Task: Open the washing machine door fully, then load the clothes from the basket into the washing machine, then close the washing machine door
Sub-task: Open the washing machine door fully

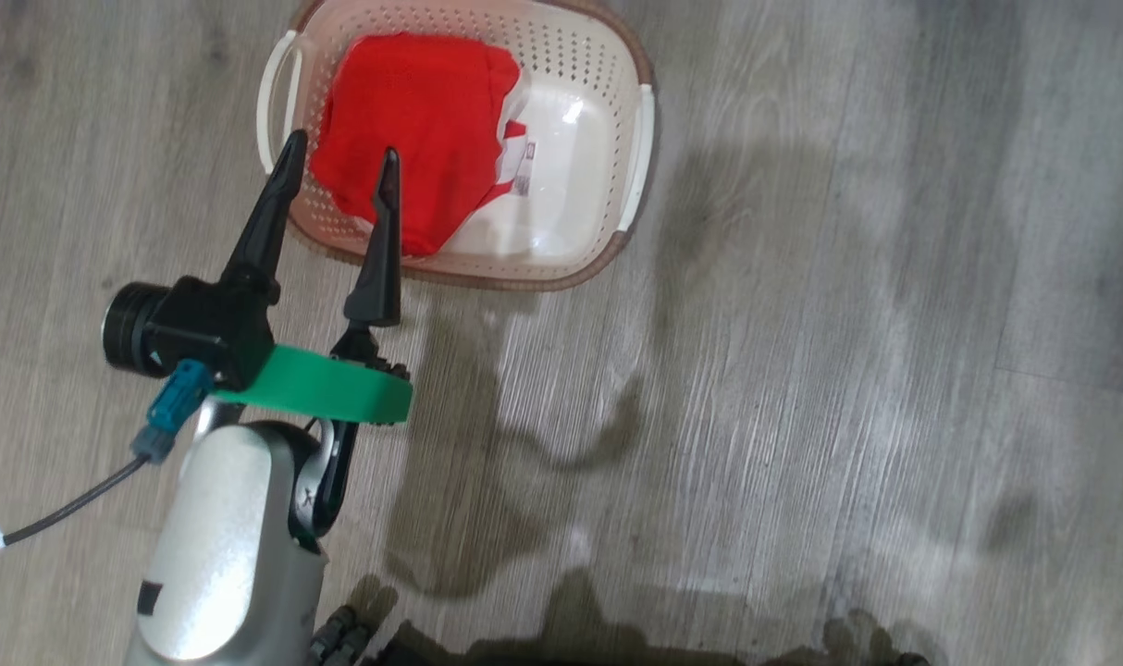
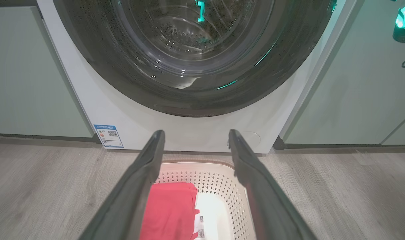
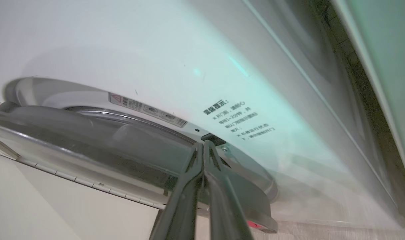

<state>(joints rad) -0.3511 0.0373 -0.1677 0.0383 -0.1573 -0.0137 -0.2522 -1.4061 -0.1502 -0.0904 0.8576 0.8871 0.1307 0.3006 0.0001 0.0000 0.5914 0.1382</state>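
The cream basket (image 1: 631,111) stands on the grey floor with the red clothes (image 1: 413,129) lying in its left half, a white label beside them. My left gripper (image 1: 343,148) hovers open over the basket's near left rim, with nothing between its fingers. In the left wrist view my left gripper (image 2: 195,133) points at the washing machine (image 2: 139,126), whose black-rimmed door (image 2: 195,66) faces me above the basket (image 2: 216,176) and clothes (image 2: 170,210). My right gripper (image 3: 203,145) is shut and empty, its tips at the door's edge (image 3: 89,150) by a dark latch slot; the door looks slightly ajar.
Pale green cabinets (image 2: 29,73) flank the washer on both sides, the right-hand one (image 2: 362,93) close to its corner. A blue energy sticker (image 2: 109,136) and a round cover (image 2: 252,138) sit low on the washer's front. Grey wood floor (image 1: 802,370) spreads to the right of the basket.
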